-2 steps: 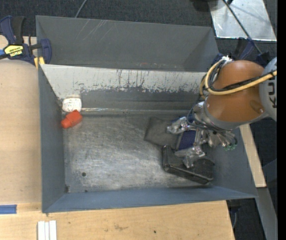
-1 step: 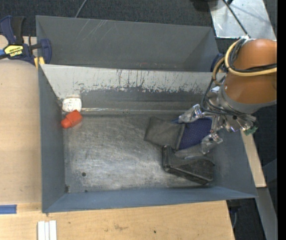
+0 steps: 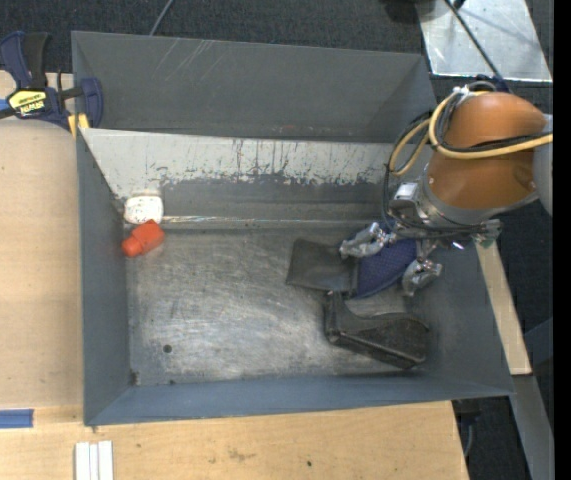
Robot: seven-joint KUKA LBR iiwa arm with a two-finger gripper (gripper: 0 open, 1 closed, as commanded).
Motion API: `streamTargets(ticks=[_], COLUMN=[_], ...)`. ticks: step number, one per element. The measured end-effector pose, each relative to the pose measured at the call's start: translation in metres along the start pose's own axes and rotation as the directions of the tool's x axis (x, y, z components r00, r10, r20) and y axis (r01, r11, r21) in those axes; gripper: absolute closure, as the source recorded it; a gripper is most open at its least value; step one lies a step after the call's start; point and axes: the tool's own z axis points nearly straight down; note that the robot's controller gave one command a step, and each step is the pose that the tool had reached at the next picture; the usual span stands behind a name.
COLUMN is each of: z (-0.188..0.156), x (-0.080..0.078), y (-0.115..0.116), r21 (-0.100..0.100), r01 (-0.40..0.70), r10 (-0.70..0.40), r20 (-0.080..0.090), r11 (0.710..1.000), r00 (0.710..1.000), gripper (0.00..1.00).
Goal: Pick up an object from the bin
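Five loose things lie in the grey metal bin [image 3: 265,98], whose floor is scuffed and whose back wall is streaked with dark scratches. The largest is a black wedge-shaped slab [image 3: 380,335] with a matte, slightly grainy top. It sits just beside my gripper [image 3: 393,258], on the side toward the bin's near wall. Next in size is a flat dark grey sheet [image 3: 313,265], roughly four-cornered, which lies beside my gripper on the side away from my arm, with its edge touching what I hold.

That is a dark blue lump [image 3: 385,266], rounded and soft-looking, at my arm's end of the bin floor. My two metal fingers [image 3: 365,240] are spread about halfway, one on each side of the lump and closed against it.

Well away from my gripper, at the far end of the bin and against the back wall, are a small orange block [image 3: 143,239] and a smaller rounded white piece [image 3: 144,208]. The two touch each other.
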Motion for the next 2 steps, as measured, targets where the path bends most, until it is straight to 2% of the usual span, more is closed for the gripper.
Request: streamTargets(ticks=[1,2], z=[-0.004,-0.174], x=[-0.002,0.036], y=[-0.001,-0.023], r21=[0.003,-0.003], r01=[-0.001,0.214], r10=[0.001,-0.214], r20=[0.005,-0.008], r11=[1.0,0.977], r00=[1.0,0.977], gripper=[1.0,1.0])
